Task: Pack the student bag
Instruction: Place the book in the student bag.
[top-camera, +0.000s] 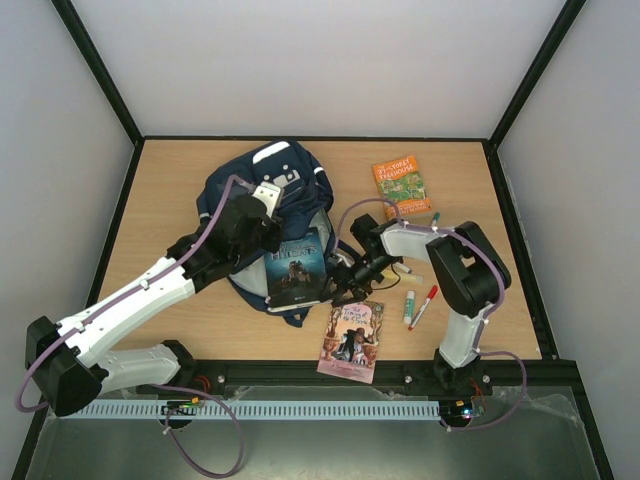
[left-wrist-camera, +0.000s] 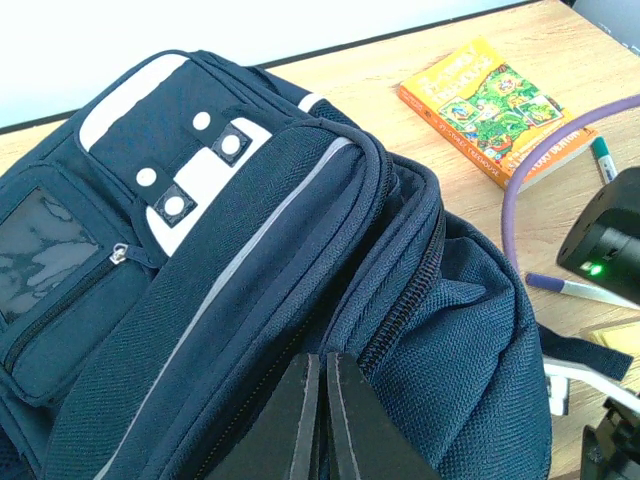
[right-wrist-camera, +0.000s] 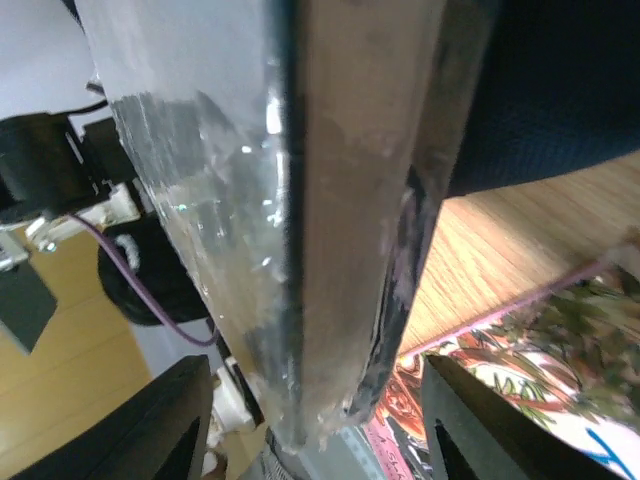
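Two arms: both reach to the middle of the table (top-camera: 180, 170), meeting at the bag.
Student bag (top-camera: 225, 195): navy with white and grey patches, lying left of centre on the table. Its zipped front pocket faces the left wrist camera.
Left gripper (left-wrist-camera: 322, 375): the fingers are pressed together with only a thin line between them. The tips rest against the navy fabric at the bag's upper seam; I cannot tell whether any cloth is caught.
Dark blue book (top-camera: 297, 262): tilted in the open mouth of the bag.
Right gripper (top-camera: 340, 282): at the book's right edge, jaws apart with one finger on each side. Whether the pads press on it cannot be told.
Pink book (top-camera: 352, 340): flat on the table, near the right gripper.
Orange book (top-camera: 400, 183): flat at far right, apart from the bag.
Red marker (top-camera: 424, 305): beside a white glue stick (top-camera: 409, 306), right of the pink book.
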